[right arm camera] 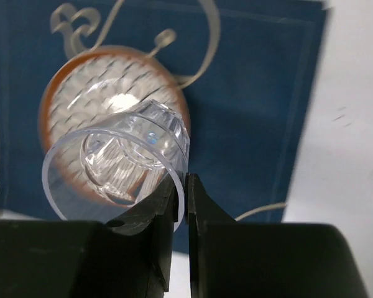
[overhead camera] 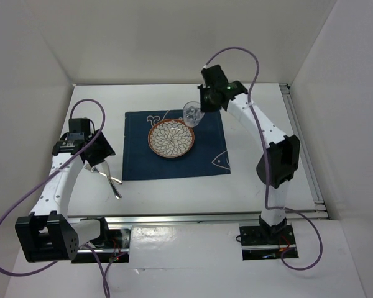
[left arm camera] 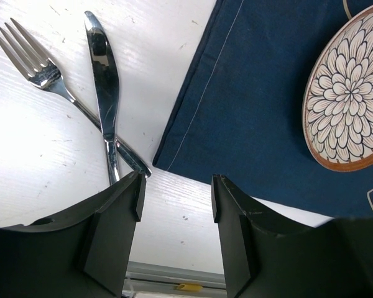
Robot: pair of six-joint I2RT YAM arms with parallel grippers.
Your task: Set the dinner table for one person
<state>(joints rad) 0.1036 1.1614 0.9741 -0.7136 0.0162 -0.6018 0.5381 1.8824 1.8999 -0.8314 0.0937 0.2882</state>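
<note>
On the white dinner table [overhead camera: 255,180] lies a dark blue placemat [overhead camera: 143,162] with a flower-patterned plate [overhead camera: 171,138] on it. My right gripper [overhead camera: 199,110] hangs above the mat's far edge, shut on the rim of a clear glass [overhead camera: 191,112]. In the right wrist view the fingers pinch the wall of the tilted glass [right arm camera: 124,155] at the right gripper [right arm camera: 186,192], with the plate [right arm camera: 65,102] below. A fork [left arm camera: 43,71] and a knife [left arm camera: 104,81] lie crossed on the bare table left of the placemat [left arm camera: 255,118]. My left gripper [left arm camera: 176,198] hovers open just near them, holding nothing.
A metal rail [overhead camera: 205,217] runs along the table's near edge and another rail [overhead camera: 303,143] along the right side. White walls enclose the table at the back and sides. Purple cables loop off both arms.
</note>
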